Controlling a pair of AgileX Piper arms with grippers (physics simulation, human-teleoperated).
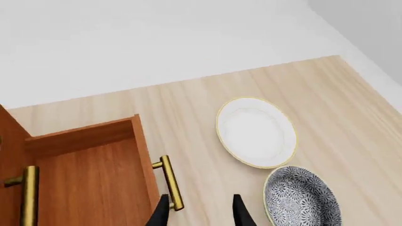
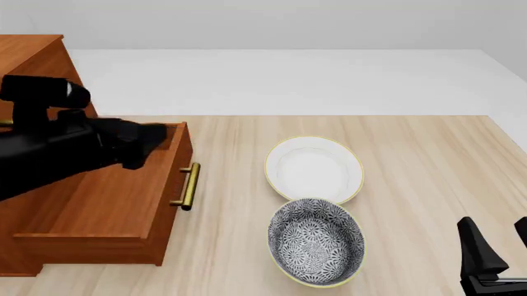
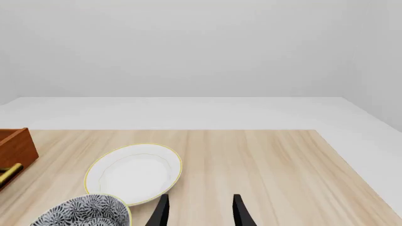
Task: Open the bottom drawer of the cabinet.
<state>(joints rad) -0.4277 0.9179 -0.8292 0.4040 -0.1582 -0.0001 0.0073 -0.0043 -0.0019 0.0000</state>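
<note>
Reddish-brown wood fills the left of the front view: the cabinet [image 2: 33,55] stands at the far left edge, and the bottom drawer [image 2: 107,203] already juts well out of it across the pale wooden desk [image 2: 428,166], its empty floor showing from above. To my eye the pull is about finished, so the care now lies in leaving cleanly: back the left hand straight off along the drawer's line of travel, without dragging sideways on the brass bar handle [image 2: 187,186], which could twist the box on its runners or nudge it back in.

In the middle of the frame sit 2 dishes, well clear of the drawer front: a plain white plate with a yellow rim [image 2: 314,169] and, touching it on the near side, a blue-patterned bowl [image 2: 317,242]. Neither blocks the drawer.

The left hand [image 1: 201,212] appears at the bottom edge of the left wrist view. Its 2 dark fingers are spread apart, gripping nothing; 1 fingertip [image 1: 162,207] lies just beside the lower end of the handle, and I cannot tell whether it touches. In the front view the arm hides this hand.

The right hand [image 2: 494,246] waits at the lower right corner, fingers apart and empty, well away from everything.
</note>
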